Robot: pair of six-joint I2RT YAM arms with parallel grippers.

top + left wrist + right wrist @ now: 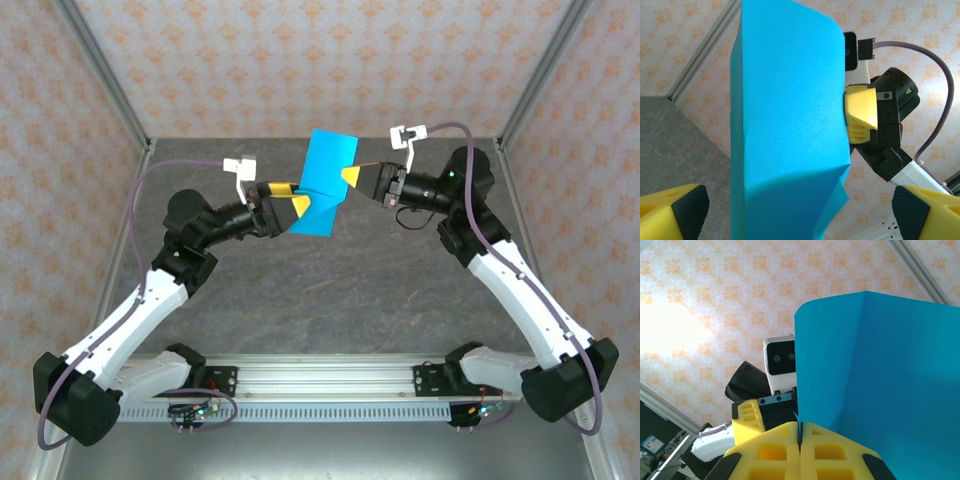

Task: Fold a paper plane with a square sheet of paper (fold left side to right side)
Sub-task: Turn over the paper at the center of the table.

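Mid-fold: right gripper (800, 432) clamps the square sheet of paper (880, 380) edge — left gripper (800, 215), fingers spread astride it, should close next.

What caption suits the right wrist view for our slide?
Right gripper shut on the blue paper, left arm behind it.

The bench (330, 290) has a dark grey, stone-like surface. The walls (300, 60) around it are pale pink with an orange flower pattern. Grey metal posts (107, 75) stand in the corners.
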